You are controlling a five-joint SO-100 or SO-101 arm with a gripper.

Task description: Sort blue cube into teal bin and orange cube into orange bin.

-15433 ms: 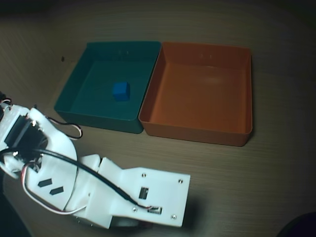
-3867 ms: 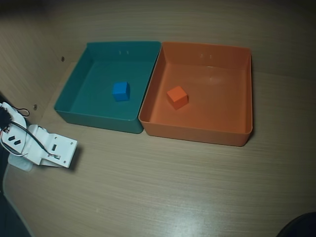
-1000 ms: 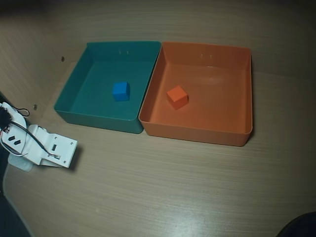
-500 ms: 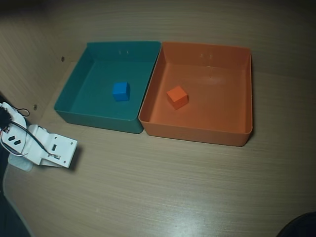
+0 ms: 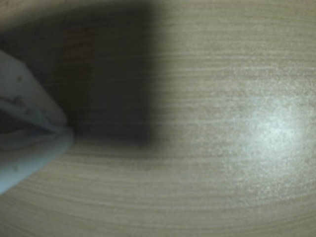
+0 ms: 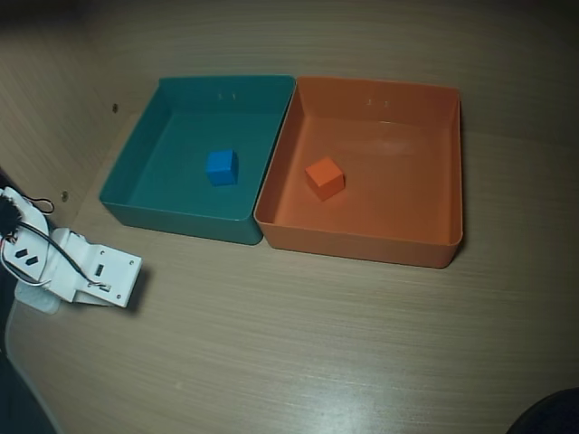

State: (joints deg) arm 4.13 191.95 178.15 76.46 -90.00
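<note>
In the overhead view the blue cube (image 6: 222,167) lies on the floor of the teal bin (image 6: 136,167), near its middle. The orange cube (image 6: 325,177) rests inside the orange bin (image 6: 425,172), left of centre. The white arm (image 6: 77,267) is folded at the table's left edge, close to the teal bin's front left corner, and its fingers do not show there. In the wrist view my gripper (image 5: 66,131) enters from the left, its white fingers meeting at the tips with nothing between them, just above bare wood.
The two bins stand side by side, touching, at the back of the wooden table (image 6: 317,344). A dark shadow (image 5: 108,74) falls on the wood beside the gripper. A dark object (image 6: 552,416) sits at the bottom right corner.
Nothing has moved in the last four seconds. Since the oldest frame the arm has drawn back to the left edge, and the orange cube has appeared in the orange bin.
</note>
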